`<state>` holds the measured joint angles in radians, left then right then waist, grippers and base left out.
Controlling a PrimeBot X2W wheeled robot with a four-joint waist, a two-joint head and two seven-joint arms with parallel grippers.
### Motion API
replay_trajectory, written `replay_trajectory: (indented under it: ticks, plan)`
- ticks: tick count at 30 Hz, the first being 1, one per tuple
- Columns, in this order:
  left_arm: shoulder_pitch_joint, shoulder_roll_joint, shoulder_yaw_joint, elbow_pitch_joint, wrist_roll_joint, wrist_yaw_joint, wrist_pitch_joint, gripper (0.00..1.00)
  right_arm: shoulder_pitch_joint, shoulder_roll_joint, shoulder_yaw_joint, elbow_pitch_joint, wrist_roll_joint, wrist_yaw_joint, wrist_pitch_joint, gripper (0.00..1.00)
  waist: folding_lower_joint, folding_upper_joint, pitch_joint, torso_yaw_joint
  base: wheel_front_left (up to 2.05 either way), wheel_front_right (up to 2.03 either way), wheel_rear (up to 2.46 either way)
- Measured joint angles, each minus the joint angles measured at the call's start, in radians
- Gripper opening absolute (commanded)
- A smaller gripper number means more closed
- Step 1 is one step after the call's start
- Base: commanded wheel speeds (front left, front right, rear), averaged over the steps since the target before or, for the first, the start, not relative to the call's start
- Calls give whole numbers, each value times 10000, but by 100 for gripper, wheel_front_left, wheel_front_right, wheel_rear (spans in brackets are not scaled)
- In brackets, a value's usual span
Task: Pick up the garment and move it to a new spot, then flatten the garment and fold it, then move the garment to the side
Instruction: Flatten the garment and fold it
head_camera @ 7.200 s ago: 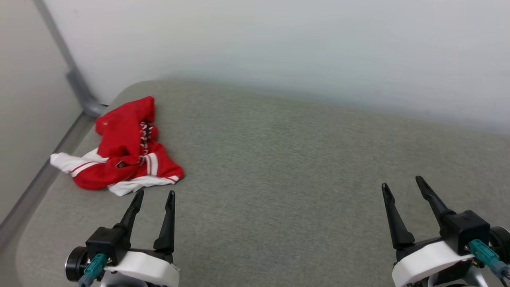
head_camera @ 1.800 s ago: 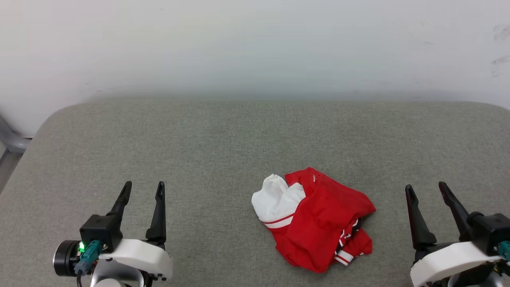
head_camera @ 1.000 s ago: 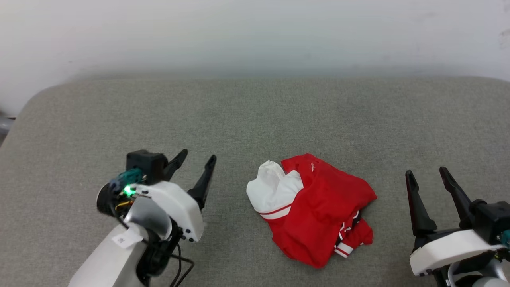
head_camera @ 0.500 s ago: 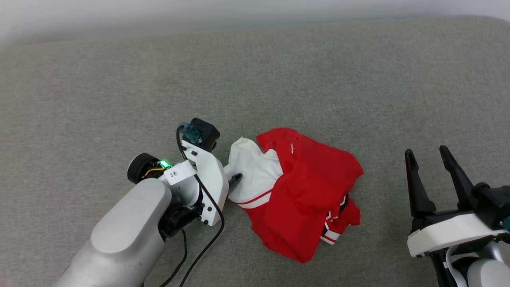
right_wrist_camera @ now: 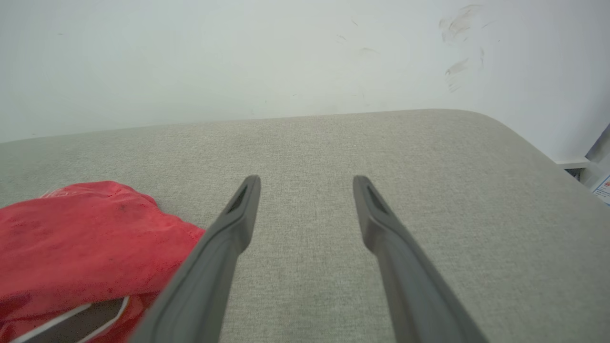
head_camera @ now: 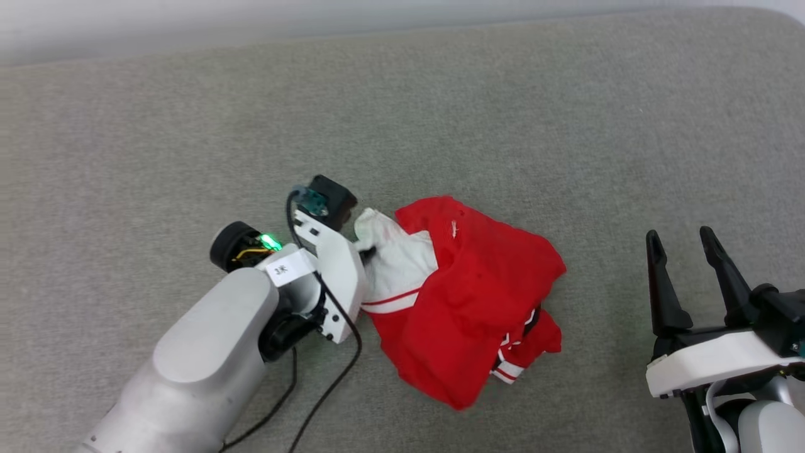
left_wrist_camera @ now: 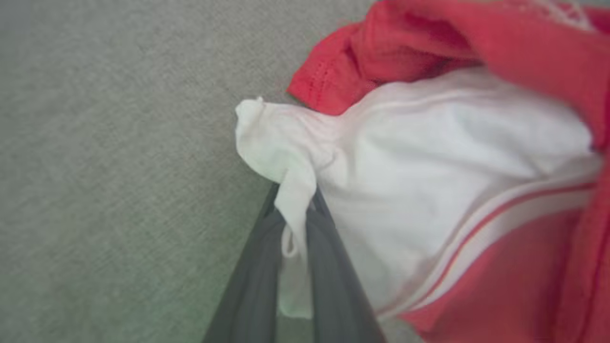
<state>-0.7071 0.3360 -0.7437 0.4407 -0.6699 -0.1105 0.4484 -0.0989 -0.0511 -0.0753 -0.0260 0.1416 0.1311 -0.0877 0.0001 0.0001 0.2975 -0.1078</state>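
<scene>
Head view: garment point(head_camera: 465, 302) lies bunched on the cushion point(head_camera: 188, 126), not flat, not folded.
Left wrist view: left gripper point(left_wrist_camera: 295, 209) pinches its white sleeve edge point(left_wrist_camera: 267, 138); spreading looks barely begun imo.
Right wrist view: right gripper point(right_wrist_camera: 307, 183) spread wide, holding nothing.

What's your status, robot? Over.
Left gripper shut on garment, pinching its white sleeve. Right gripper open, apart from it. Rest of garment crumpled on grey cushion. Nothing seen blocking.

A grey-green fabric-covered bench point(head_camera: 157, 126) carries one crumpled red-and-white garment point(head_camera: 478, 296), lying bunched on its flat top.
</scene>
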Motion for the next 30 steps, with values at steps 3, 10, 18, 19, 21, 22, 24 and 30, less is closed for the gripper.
replay_trajectory:
  ticks: [3,10,18,19,21,22,24,30]
  plan:
    - [-1,115,280,-150,79,163,-775,0,5,6,-82,19,-17,0,4,100,0,0,-219,168,0,0,0]
    - [944,1018,1469,-1459,-13,1258,-2309,0,248,6,-403,29,-77,0,174,100,-1,0,-814,702,0,0,0]
    - [4610,1718,2464,-2709,-1166,2869,-2658,0,583,4,-598,-88,-96,0,357,100,-1,-1,-1484,1182,0,0,0]
    - [5066,1716,2560,-2744,-1313,3020,-2696,0,636,6,-593,-94,-98,0,368,100,-2,0,-1553,1217,0,0,0]
    - [5858,1678,2661,-2775,-1641,3256,-2754,0,687,4,-573,-136,-123,0,435,100,-2,0,-1676,1267,0,0,0]
    - [6182,1624,2702,-2782,-1758,3344,-2813,0,721,6,-568,-163,-125,0,447,100,-1,0,-1728,1283,0,0,0]
    - [6635,1532,2713,-2801,-1954,3427,-2842,0,802,6,-558,-198,-146,0,535,100,-2,0,-1828,1302,0,0,0]
    - [7029,1342,2748,-2734,-2050,3457,-3248,100,1049,4,-568,-332,-245,0,744,100,-2,0,-2177,1327,0,0,0]
